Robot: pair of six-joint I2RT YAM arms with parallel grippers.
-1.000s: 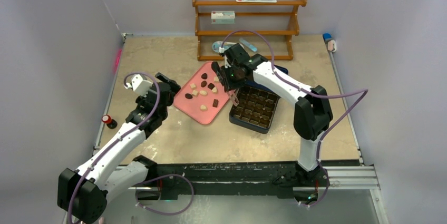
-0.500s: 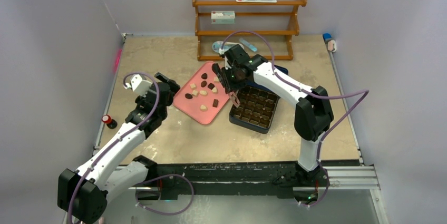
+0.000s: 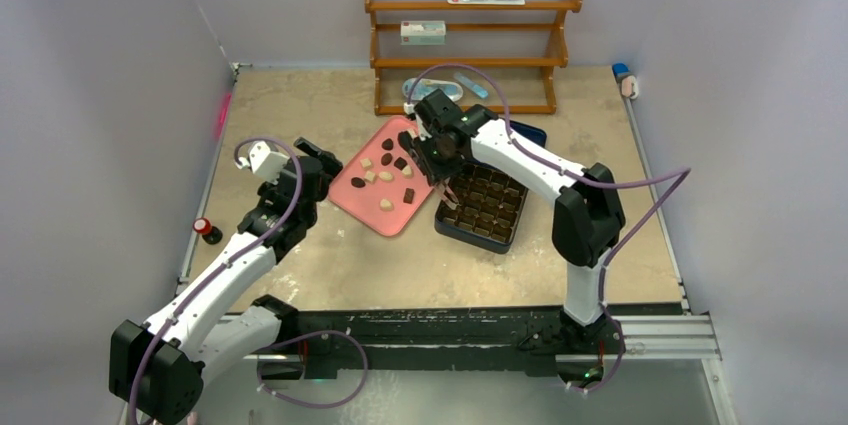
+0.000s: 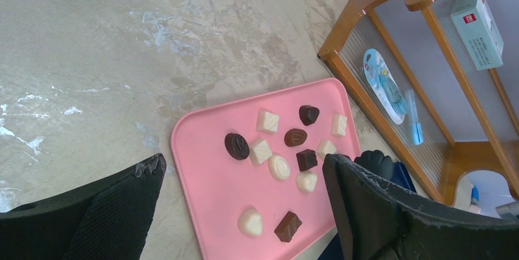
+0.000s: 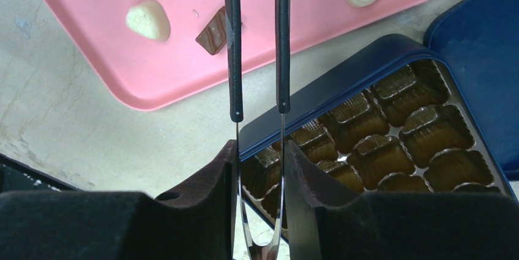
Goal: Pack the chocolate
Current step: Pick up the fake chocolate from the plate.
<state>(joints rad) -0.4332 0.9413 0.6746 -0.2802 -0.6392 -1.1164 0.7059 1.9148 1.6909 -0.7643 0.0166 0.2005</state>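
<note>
Right wrist view: the right gripper (image 5: 260, 150) has its fingers pinched on the joined end of metal tweezers (image 5: 234, 58). The two black-sleeved arms of the tweezers extend over the pink tray (image 5: 153, 82), and their tips run off the top of the frame. A dark square chocolate (image 5: 213, 31) lies on the tray just beside one tweezer arm, with a cream heart-shaped piece beyond it. The navy gridded box (image 5: 343, 85) sits just beside the tray. The left gripper (image 4: 243, 162) is spread wide and holds nothing, off the tray's other side. About a dozen pieces, dark brown or cream-white, rounded or square, lie scattered on the tray.
</note>
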